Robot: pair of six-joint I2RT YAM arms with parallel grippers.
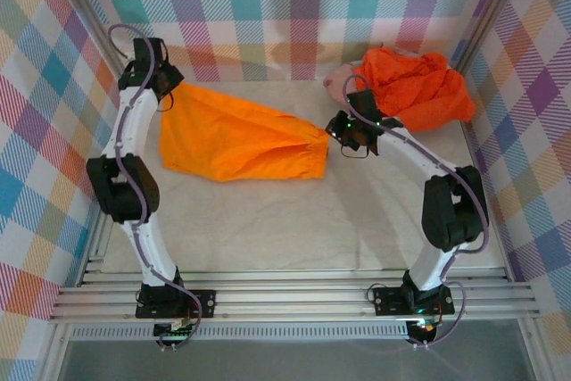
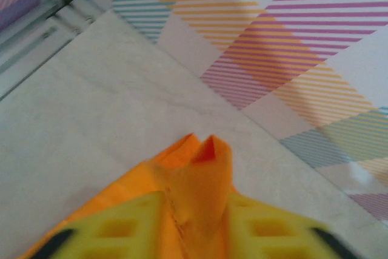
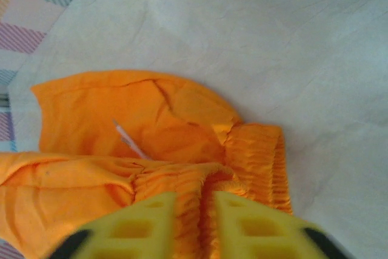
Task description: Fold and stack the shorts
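The bench (image 1: 268, 229) carries orange shorts (image 1: 236, 142) spread across its middle and a crumpled heap (image 1: 415, 86) at the far right. Cloth sits between the fingers of the left hand (image 2: 197, 201) and the right hand (image 3: 194, 201), but whether either is clamped cannot be told. A weak pinch would probably let a corner slip and skew the fold.

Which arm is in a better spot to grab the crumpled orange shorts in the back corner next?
Right, I think. The right fingers sit just beside the crumpled orange shorts, while the left fingers are at the opposite end of the flat orange shorts, much farther from that corner.
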